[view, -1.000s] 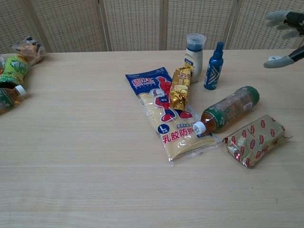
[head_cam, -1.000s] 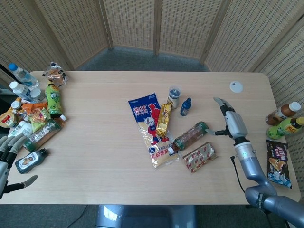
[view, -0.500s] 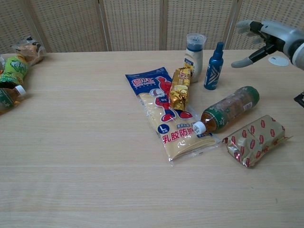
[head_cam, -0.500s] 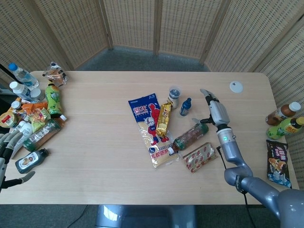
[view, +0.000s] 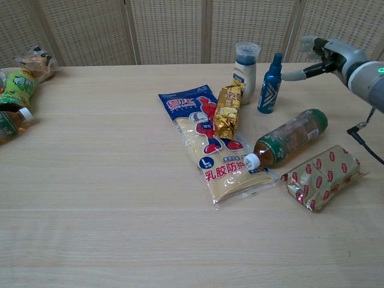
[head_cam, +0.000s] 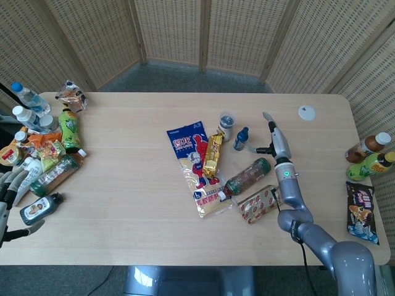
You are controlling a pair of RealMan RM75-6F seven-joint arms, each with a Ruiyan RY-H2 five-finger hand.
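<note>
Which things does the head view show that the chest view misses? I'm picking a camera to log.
Only the head view shows the left hand, open by the dark bottle, the white disc and the bottles at the right edge. Only the chest view shows the labels from the side. Both show the right hand, open near the blue spray bottle, the brown bottle and the blue packet.

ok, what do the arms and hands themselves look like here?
Right arm: smooth silver-grey tube with a green indicator light and a thin black cable trailing off the forearm. Right hand: grey shell, dark inner parts, pale grey fingers. Left hand: the same grey, with dark segments.
</note>
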